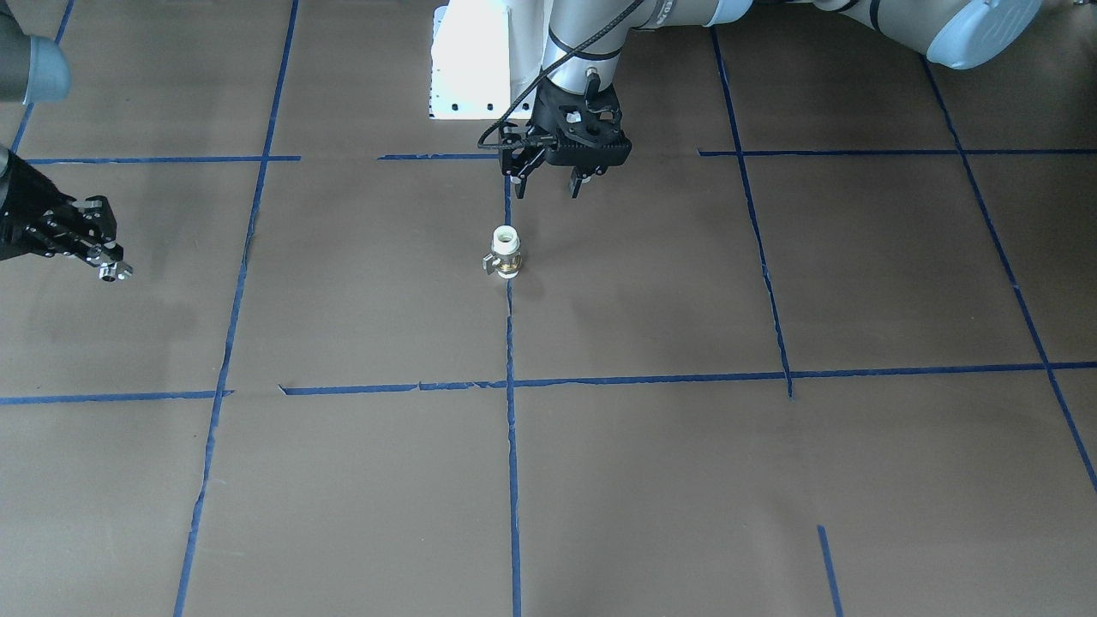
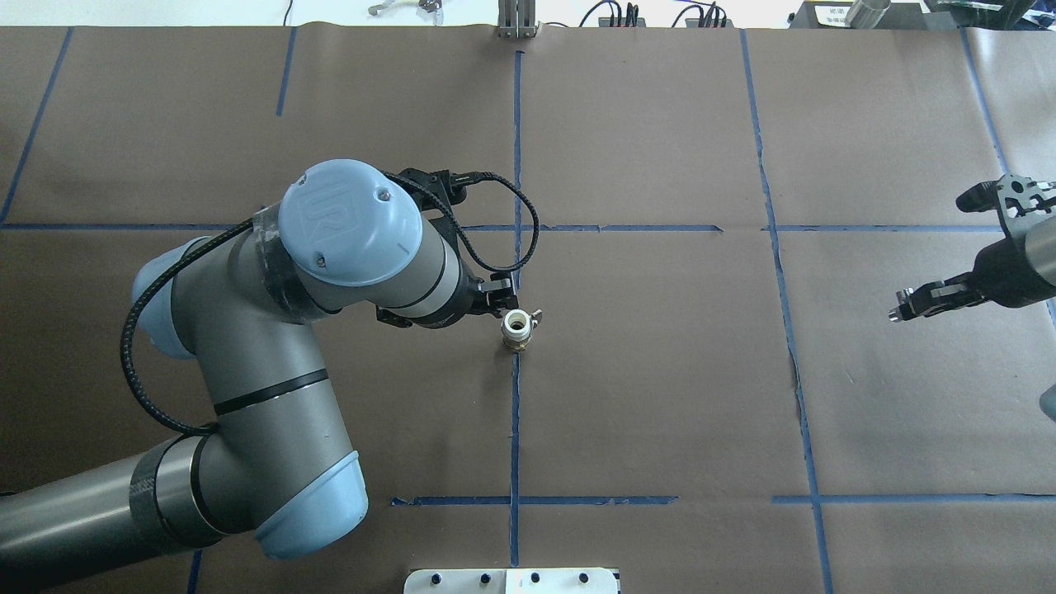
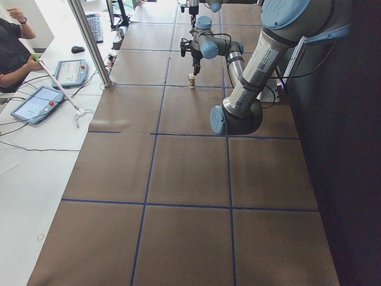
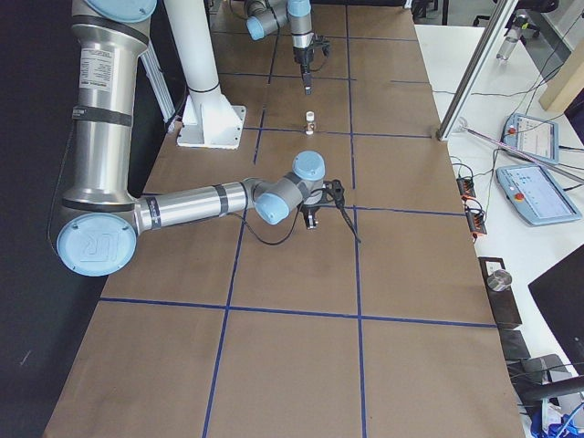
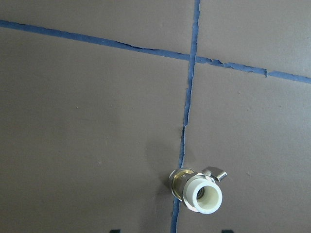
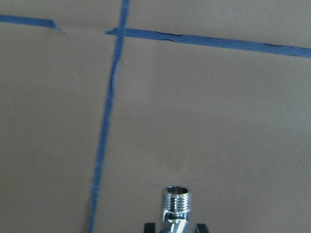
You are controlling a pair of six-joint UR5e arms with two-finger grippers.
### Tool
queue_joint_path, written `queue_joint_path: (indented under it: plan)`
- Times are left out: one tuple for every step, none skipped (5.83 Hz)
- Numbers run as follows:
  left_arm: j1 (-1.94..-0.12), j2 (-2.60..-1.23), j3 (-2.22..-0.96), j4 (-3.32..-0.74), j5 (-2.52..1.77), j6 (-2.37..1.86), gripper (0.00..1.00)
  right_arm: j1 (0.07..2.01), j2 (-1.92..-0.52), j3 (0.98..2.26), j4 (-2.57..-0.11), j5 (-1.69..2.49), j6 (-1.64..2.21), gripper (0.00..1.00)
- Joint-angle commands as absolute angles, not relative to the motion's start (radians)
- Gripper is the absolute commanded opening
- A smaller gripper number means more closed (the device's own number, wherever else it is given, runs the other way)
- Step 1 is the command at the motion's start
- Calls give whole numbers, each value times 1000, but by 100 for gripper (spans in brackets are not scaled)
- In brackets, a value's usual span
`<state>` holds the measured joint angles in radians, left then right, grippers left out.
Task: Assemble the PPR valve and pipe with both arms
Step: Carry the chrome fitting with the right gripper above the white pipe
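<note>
The PPR valve [image 1: 504,253] stands upright on the brown paper at the table's middle, white end up, brass base down, small handle to one side. It also shows in the overhead view [image 2: 517,328] and the left wrist view [image 5: 199,189]. My left gripper [image 1: 547,183] hangs open just above and on the robot's side of the valve, not touching it. Only its fingertips [image 5: 114,230] show at the left wrist view's bottom edge. My right gripper [image 1: 104,267] is shut on the pipe [image 6: 175,206], a chrome fitting with its threaded end pointing forward, held above the table far from the valve.
Blue tape lines [image 1: 512,446] cross the brown paper in a grid. The robot's white base plate [image 1: 471,60] is at the table's near edge behind the left gripper. Operators' tablets [image 3: 38,102] lie on the white side bench.
</note>
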<state>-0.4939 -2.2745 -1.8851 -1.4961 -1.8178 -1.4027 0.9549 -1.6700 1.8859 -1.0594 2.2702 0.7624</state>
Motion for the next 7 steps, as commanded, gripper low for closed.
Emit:
queue_joint_path:
  plan:
    - [-505,-2240,-1920,-1502,-1819,-1394,75,803,-1494,2008,-1071,2258,1238,0]
    - [-508,-2162,-1983,-1502,-1819,-1362,75,716,-1348,2008,-1130,2209,1444,0]
    - [-517,-2104,-2026,-1502,-1821,-1336,75,642,-1146,2002,-1364,2116,1489,0]
    - [-517,-2094,-2025,-1502,-1819,-1336,75,585,-956,1964,-1610,1997,1496,0]
    - [-515,-2070,-2025,-1502,-1821,-1336,75,566,-872,1856,-1618,1985,1569,0]
    - [-514,-2066,-2020,-1502,-1821,-1336,75,558,-786,1756,-1618,1982,1609,0]
    - [-512,-2065,-2014,-1502,-1821,-1336,75,530,-785,1737,-1620,1955,1612,0]
